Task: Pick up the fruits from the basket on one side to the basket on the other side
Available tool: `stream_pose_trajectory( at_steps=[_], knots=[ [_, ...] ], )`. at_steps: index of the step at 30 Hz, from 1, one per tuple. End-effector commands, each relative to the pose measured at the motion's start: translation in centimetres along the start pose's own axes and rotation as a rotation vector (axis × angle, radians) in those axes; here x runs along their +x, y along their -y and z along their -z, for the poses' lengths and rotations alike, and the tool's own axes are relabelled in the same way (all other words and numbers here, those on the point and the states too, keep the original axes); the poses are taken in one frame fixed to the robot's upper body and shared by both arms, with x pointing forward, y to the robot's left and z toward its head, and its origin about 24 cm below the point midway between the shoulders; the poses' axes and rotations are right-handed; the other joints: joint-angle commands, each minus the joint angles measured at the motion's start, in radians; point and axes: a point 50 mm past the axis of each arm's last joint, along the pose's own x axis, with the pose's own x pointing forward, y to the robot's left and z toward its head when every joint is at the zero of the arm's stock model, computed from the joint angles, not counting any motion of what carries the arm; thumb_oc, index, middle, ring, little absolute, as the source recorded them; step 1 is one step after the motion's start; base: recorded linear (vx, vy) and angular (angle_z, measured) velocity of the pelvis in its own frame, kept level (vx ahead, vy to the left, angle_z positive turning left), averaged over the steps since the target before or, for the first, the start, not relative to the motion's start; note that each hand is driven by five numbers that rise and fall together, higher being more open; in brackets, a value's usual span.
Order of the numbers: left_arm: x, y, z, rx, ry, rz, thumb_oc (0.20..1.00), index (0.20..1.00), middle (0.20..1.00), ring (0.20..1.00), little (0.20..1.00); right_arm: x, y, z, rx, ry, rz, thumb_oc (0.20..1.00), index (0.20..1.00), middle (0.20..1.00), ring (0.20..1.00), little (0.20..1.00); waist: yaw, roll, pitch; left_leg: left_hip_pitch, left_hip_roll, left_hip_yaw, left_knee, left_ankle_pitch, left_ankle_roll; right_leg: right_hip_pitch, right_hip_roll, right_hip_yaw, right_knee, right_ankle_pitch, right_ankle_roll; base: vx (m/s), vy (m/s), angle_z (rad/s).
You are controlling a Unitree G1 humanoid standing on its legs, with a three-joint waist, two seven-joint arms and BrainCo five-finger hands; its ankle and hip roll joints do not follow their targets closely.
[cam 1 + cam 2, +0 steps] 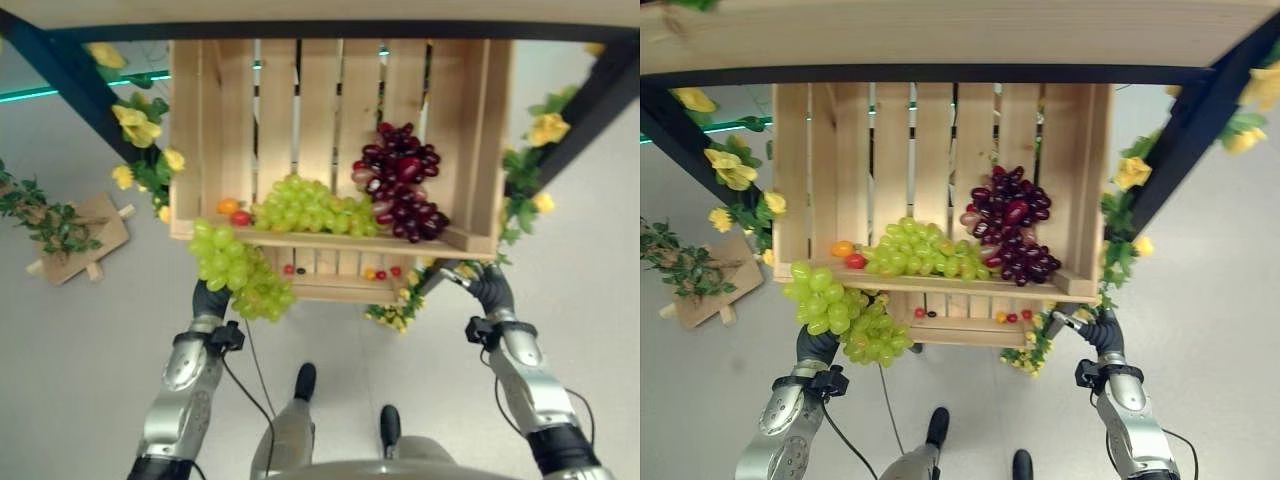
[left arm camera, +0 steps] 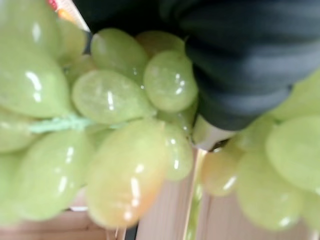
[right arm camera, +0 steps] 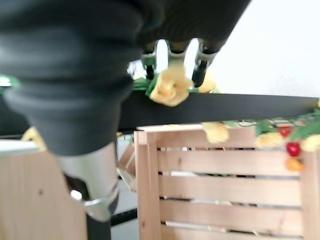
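A wooden crate (image 1: 190, 130) holds a green grape bunch (image 1: 305, 205), a dark purple grape bunch (image 1: 400, 185) and a small orange fruit (image 1: 228, 207) beside a red one (image 1: 240, 218). A second green grape bunch (image 1: 238, 270) hangs in front of the crate's front edge, over its left part. My left hand (image 1: 210, 300) is right under it and shut on it, the grapes pressed close against the hand's cover (image 2: 240, 60). My right hand (image 1: 462, 273) is low at the crate's front right corner, its fingers (image 3: 170, 50) straight and holding nothing.
A lower wooden crate (image 1: 330, 290) with small red fruits sits under the front edge. Black frame posts (image 1: 70, 75) with yellow flowers (image 1: 140, 125) and leaves flank both sides. A wooden board (image 1: 75, 235) with greenery lies on the floor at left.
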Motion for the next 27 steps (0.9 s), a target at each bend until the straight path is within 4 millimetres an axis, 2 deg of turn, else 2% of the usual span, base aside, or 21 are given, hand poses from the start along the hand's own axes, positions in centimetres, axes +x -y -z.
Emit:
stream_pose_trajectory(
  at_steps=[1,4,11,19,27],
  knots=[
    [2.2,0.4,-9.1,-0.081,0.443,0.0,0.2,0.2,0.2,0.2,0.2,0.1,-2.0,-0.5,-0.025,0.025,-0.134,1.0,1.0,1.0,1.0,1.0,0.002,-0.021,-0.085,0.008,0.067,-0.009,0.111,-0.152,-0.072,0.002,0.002,-0.027,0.069,-0.168,-0.032,0.03,-0.004,0.04],
    [1.8,0.0,-9.9,-0.078,0.473,-0.007,0.2,0.2,0.2,0.2,0.2,0.1,-2.3,-0.3,-0.018,0.014,-0.152,1.0,1.0,1.0,1.0,1.0,0.008,-0.025,-0.087,0.005,0.062,-0.012,0.124,-0.164,-0.067,0.003,-0.005,-0.035,0.075,-0.173,-0.028,0.04,-0.011,0.04],
    [1.4,0.3,-9.5,-0.084,0.462,0.014,0.2,0.2,0.2,0.2,0.2,0.3,-2.7,-0.2,-0.027,0.004,-0.17,1.0,1.0,1.0,1.0,1.0,0.016,-0.028,-0.092,0.006,0.063,-0.015,0.128,-0.173,-0.066,0.007,-0.011,-0.048,0.074,-0.178,-0.026,0.01,-0.009,0.02],
    [-0.2,1.2,-7.8,-0.139,0.374,0.1,0.2,0.2,0.2,0.2,0.2,0.3,-2.4,-0.1,-0.036,0.001,-0.163,1.0,1.0,1.0,1.0,1.0,0.028,-0.033,-0.087,-0.005,0.056,-0.029,0.17,-0.186,-0.067,0.016,-0.009,-0.059,0.081,-0.192,-0.032,-0.02,-0.03,0.03],
    [-0.8,1.1,-5.5,-0.162,0.26,0.105,0.2,0.2,0.2,0.2,0.2,0.5,-2.1,-0.5,-0.056,0.009,-0.159,1.0,1.0,1.0,1.0,1.0,0.041,-0.031,-0.072,-0.021,0.041,-0.051,0.233,-0.202,-0.071,0.039,-0.008,-0.08,0.105,-0.219,-0.044,-0.03,-0.025,0.1]
  ],
)
